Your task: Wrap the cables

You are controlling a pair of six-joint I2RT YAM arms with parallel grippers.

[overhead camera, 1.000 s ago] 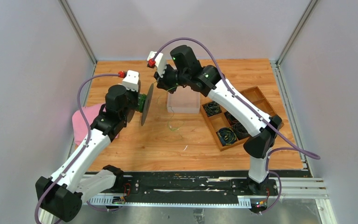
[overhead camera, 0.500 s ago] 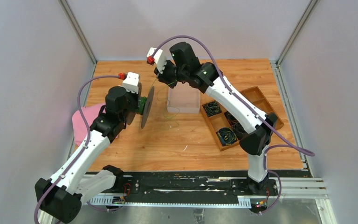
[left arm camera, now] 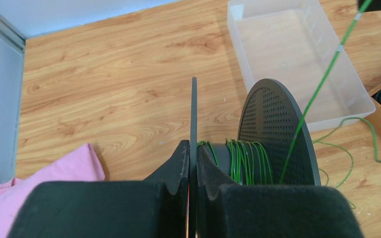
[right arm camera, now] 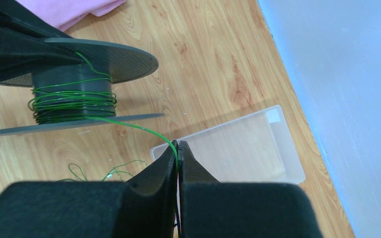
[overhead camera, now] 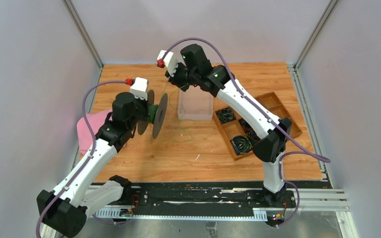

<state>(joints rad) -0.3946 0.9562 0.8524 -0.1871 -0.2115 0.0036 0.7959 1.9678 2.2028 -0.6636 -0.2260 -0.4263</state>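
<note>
1. Left hand [left arm camera: 192, 149] clamped on the spool [left arm camera: 273, 119] flange.
2. Right hand [right arm camera: 177, 150] pinched shut on green cable [left arm camera: 243, 158]; part wound, slack loose on counter [overhead camera: 129, 153].
3. Risk: slack may snag, or turns slide over the flange if tension drops.

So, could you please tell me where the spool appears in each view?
Top external: spool left of centre.
Left wrist: spool bottom centre, edge-on.
Right wrist: spool upper left, cable wound on it.
Shared landmark: the clear bin, near the spool in all three.
</note>
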